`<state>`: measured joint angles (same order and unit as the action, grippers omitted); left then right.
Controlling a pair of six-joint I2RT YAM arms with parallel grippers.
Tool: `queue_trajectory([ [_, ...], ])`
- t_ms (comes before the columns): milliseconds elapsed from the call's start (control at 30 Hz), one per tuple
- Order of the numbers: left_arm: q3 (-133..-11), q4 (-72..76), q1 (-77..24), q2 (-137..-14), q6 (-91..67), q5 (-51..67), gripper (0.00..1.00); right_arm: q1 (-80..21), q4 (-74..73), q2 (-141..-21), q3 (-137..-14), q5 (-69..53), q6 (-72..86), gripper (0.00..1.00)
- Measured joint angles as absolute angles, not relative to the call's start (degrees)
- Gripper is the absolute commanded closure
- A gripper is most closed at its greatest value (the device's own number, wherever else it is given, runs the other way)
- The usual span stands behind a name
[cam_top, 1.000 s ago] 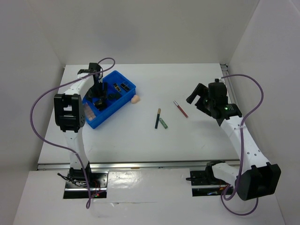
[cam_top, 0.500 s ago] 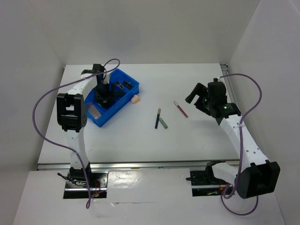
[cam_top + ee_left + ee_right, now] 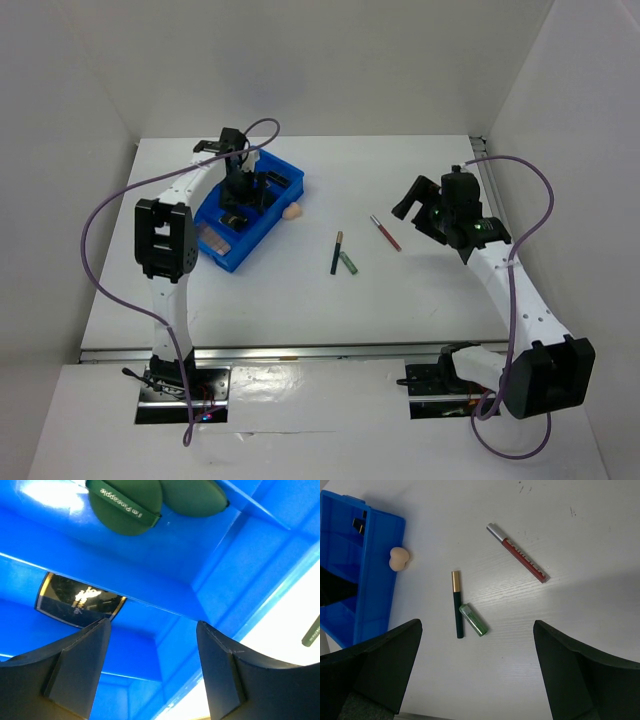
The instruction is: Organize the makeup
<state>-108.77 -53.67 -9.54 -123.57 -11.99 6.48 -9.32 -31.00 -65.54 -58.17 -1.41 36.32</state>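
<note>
**Two robot arms over a white tabletop with makeup and a blue tray**

Top view: the left pincer [image 3: 240, 190] hangs inside a blue plastic divided tray [image 3: 228, 262] at the left of the white tabletop [image 3: 300, 300]. A beige egg-shaped sponge [image 3: 290, 211] lies on the tabletop just beside the tray's right wall. Near the middle lies a thin dark pencil with a gold cap [image 3: 336, 252], with a short green stick [image 3: 348, 263] just beside its lower end. A thin red pencil [image 3: 385, 232] lies apart to their right. The right pincer [image 3: 410, 200] hovers above the tabletop on the right, jaws spread, holding nothing.

Left wrist view: the jaws stand spread with nothing between them, above a tray compartment. In the tray beyond them lies a glossy black-and-gold case [image 3: 77, 602]. Farther off, two dark green round pads [image 3: 127, 505] overlap.

Right wrist view: the spread, empty jaws frame the two pencils and the green stick on the tabletop. The sponge sits against the tray's outer wall, and small black-and-gold tubes [image 3: 359, 524] lie in one compartment.
</note>
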Motion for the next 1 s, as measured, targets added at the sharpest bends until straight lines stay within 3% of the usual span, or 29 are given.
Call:
queue_trajectory([
  [167, -108.8, -53.7, -10.2, -123.6, -10.6, 1.9, 0.17, -9.3, -30.7, -65.8, -58.2, -1.8, 36.3, 0.00],
  [433, -108.2, -52.9, -11.5, -123.6, -7.4, -8.7, 0.01, -9.3, -30.6, -66.0, -58.2, -2.5, 36.2, 0.00],
  [633, -102.1, -48.8, -11.3, -123.6, -4.2, -13.3, 0.01, -9.3, -30.7, -66.8, -59.3, -3.1, 35.9, 0.00],
  [833, -98.3, -43.7, -10.2, -123.5, -0.4, -11.4, 0.03, -9.3, -30.7, -67.9, -61.2, -4.0, 35.2, 0.00],
  [967, -96.1, -40.3, -9.7, -122.7, 0.1, -11.5, 0.13, -9.3, -30.7, -68.4, -61.8, -4.3, 35.0, 0.00],
  [1000, -95.8, -39.7, -9.6, -122.5, 0.1, -11.5, 0.20, -9.3, -30.7, -68.6, -61.8, -4.4, 35.0, 0.00],
])
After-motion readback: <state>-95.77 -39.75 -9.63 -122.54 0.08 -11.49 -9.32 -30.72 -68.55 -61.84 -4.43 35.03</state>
